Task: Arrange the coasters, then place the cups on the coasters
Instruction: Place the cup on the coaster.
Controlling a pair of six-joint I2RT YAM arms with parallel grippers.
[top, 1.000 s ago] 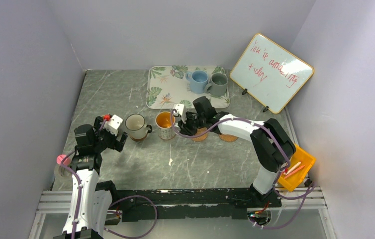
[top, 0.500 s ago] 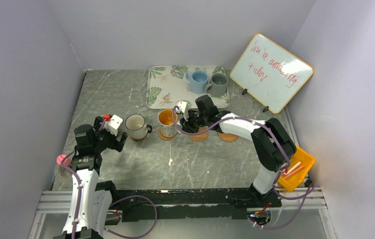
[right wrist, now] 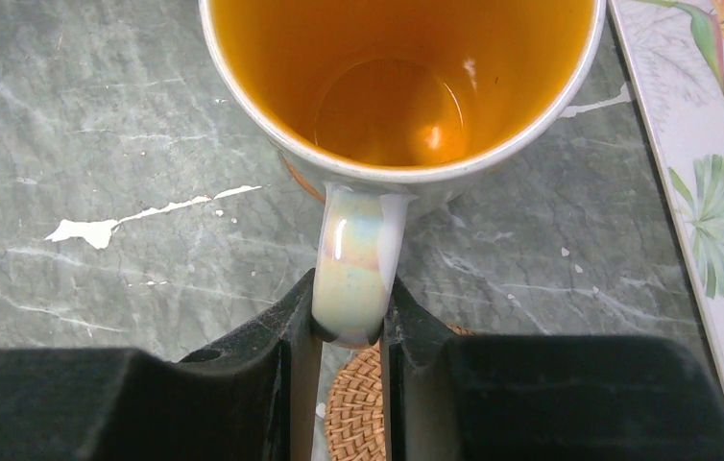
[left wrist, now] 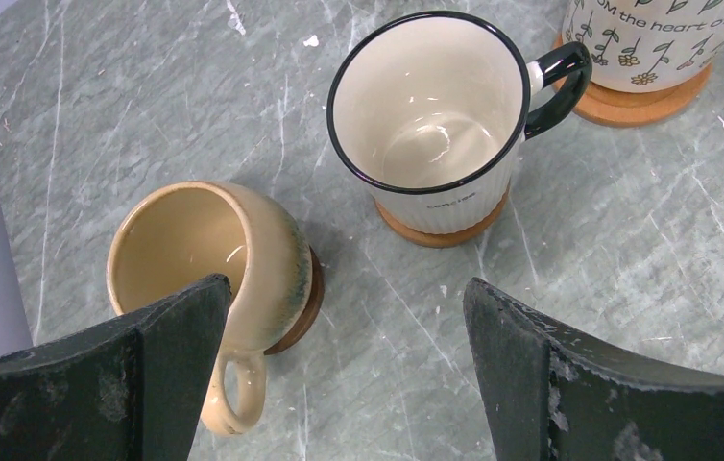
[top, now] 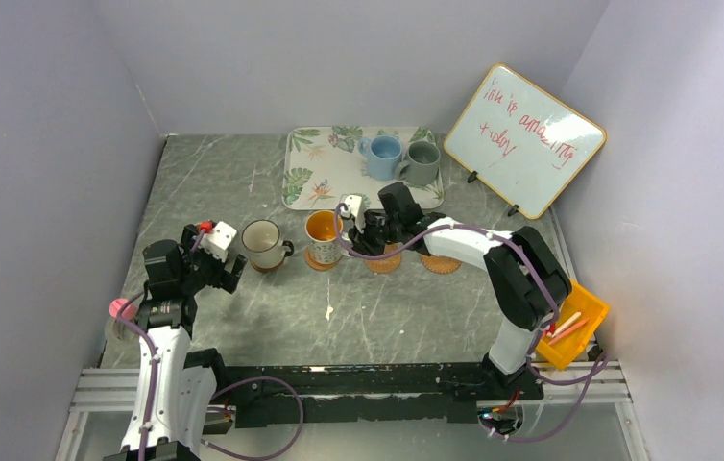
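My right gripper [right wrist: 351,317] is shut on the handle [right wrist: 358,259] of the patterned cup with the orange inside [top: 323,233]. That cup stands on a smooth coaster [left wrist: 637,101]. A woven coaster [right wrist: 358,403] lies under my right fingers, and another [top: 442,264] lies further right. My left gripper [left wrist: 344,298] hangs open over bare table. The tan cup [left wrist: 209,259] sits on a dark coaster [left wrist: 305,298] by its left finger. Beyond it the white dark-rimmed cup [left wrist: 430,115] stands on a coaster [left wrist: 445,230]. The blue cup [top: 382,157] and grey-green cup [top: 422,163] stand on the leaf-print tray [top: 325,168].
A whiteboard [top: 524,139] leans at the back right. An orange bin [top: 569,331] with pens sits at the right edge by the right arm's base. A small white scrap [top: 328,312] lies on the table in front of the cups. Walls enclose the table on three sides.
My right gripper has shifted the patterned cup slightly back and right, and the coaster's edge now shows in front of the cup. The left arm has not moved.
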